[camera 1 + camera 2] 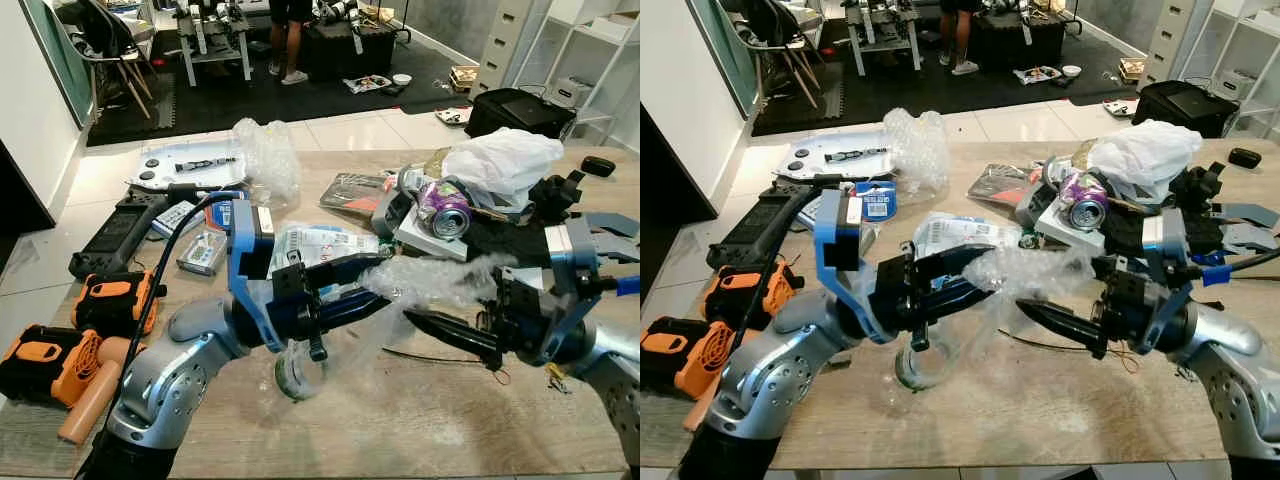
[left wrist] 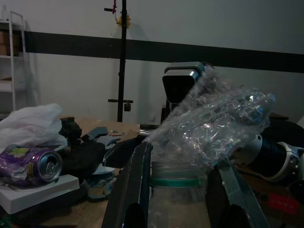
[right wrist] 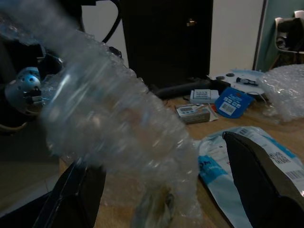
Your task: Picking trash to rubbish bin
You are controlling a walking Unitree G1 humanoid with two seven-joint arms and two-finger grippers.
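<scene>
On the left, the left claw (image 1: pixel 345 285) is clamped on a clear plastic container in crumpled bubble wrap (image 1: pixel 430 280), held above the wooden bench (image 1: pixel 400 420). The right claw (image 1: pixel 425 325) reaches under the wrap with its fingers apart, not gripping. I see no rubbish bin, so carrying and dropping are left. Further right, a crushed purple can (image 1: pixel 445 208) and a white plastic bag (image 1: pixel 505 160) wait among clutter.

workshop-like room: cluttered wooden table (image 1: pixel 420 420), orange power tools (image 1: pixel 60 350), tiled floor, white shelving (image 1: pixel 600 50).
</scene>
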